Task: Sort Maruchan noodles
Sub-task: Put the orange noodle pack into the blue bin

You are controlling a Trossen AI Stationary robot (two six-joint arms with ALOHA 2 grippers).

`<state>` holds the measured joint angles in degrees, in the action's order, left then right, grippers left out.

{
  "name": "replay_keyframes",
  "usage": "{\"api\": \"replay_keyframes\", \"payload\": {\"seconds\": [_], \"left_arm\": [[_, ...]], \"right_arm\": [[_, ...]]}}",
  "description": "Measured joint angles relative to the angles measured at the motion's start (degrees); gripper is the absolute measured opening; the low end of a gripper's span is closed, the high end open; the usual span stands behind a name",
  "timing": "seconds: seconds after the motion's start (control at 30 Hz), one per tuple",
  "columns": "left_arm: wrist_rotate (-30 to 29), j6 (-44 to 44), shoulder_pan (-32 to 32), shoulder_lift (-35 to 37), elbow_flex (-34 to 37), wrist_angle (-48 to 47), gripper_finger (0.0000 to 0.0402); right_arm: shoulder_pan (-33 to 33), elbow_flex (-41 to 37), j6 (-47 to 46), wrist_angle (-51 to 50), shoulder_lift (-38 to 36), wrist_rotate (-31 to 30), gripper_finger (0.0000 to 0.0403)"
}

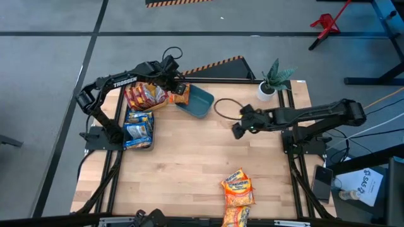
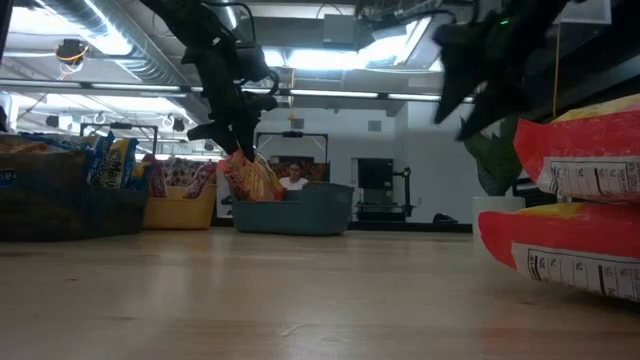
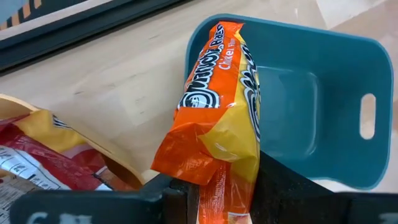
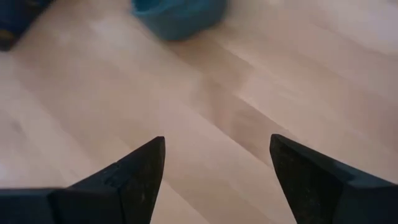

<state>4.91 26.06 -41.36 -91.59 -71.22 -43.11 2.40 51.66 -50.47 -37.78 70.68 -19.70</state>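
Clamping an orange Maruchan packet point(image 3: 214, 124), the left gripper point(image 1: 179, 88) hangs at the empty teal bin's point(image 1: 201, 104) rim. Red point(image 1: 144, 96) and blue packets point(image 1: 138, 129) look sorted; orange ones point(image 1: 237, 189) await on the desk point(image 1: 189, 157). The right gripper point(image 4: 214, 165) hovers, fingers apart.

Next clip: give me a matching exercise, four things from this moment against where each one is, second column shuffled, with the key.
Things:
1. orange noodle packet
2. teal bin
3. right pincer
4. blue-silver packets

Places or states:
A. open, above bare tabletop
B. lying in the dark bin at the table's left edge
C. clamped in the left pincer at the teal bin's rim
D. empty, at the back of the table

Pairs: 1-C, 2-D, 3-A, 4-B
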Motion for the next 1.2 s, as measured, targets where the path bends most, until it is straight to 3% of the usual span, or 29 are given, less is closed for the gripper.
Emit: {"api": "replay_keyframes", "payload": {"seconds": [0.43,0.57,0.97,1.2], "left_arm": [[0.1,-5.6,0.0,0.0,0.0,-2.6,0.0092],[-0.8,-8.5,0.5,0.0,0.0,-2.3,0.0096],[-1.8,-11.4,0.4,0.0,0.0,-1.7,0.0161],[-3.1,-11.5,0.3,0.0,0.0,-1.2,0.0169]], "right_arm": [[-7.6,0.0,9.2,21.6,15.3,8.4,0.028],[-9.8,0.0,10.7,23.2,16.9,9.3,0.028],[-11.5,0.0,12.0,25.4,17.4,10.3,0.028],[-11.4,0.1,13.5,29.7,18.1,10.2,0.028]]}}
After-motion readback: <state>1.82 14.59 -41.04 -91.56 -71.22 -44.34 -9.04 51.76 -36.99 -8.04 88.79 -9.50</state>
